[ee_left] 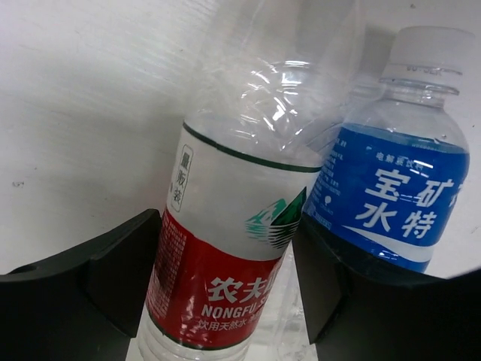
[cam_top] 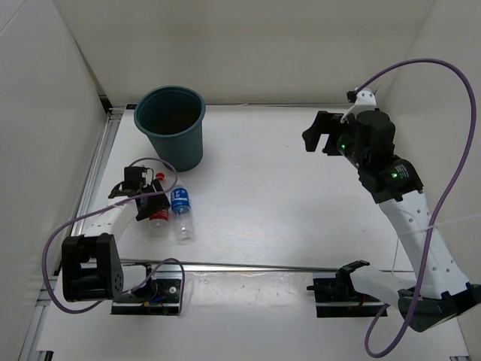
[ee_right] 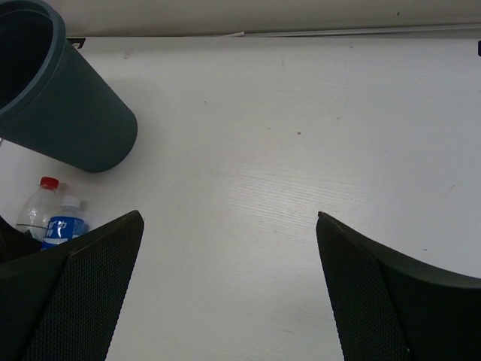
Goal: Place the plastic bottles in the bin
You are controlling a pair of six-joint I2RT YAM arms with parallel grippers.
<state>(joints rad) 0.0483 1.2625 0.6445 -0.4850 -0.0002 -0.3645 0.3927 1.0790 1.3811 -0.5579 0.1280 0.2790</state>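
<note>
The red-labelled bottle (cam_top: 156, 216) lies on the table at the left, its red cap towards the bin. My left gripper (cam_top: 150, 197) is down over it. In the left wrist view the gripper (ee_left: 225, 248) has one black finger against each side of the red label (ee_left: 218, 293). The blue-labelled bottle (cam_top: 180, 204) lies right beside it, against the right finger (ee_left: 391, 195). The dark teal bin (cam_top: 170, 124) stands upright just beyond them. My right gripper (cam_top: 319, 137) hangs open and empty above the far right of the table (ee_right: 229, 226). The orange and black-capped bottles are out of view.
White walls close the table at the left, back and right. A metal rail (cam_top: 255, 265) runs across in front of the arm bases. The right wrist view shows the bin (ee_right: 68, 113) and both bottles (ee_right: 52, 218) far to its left.
</note>
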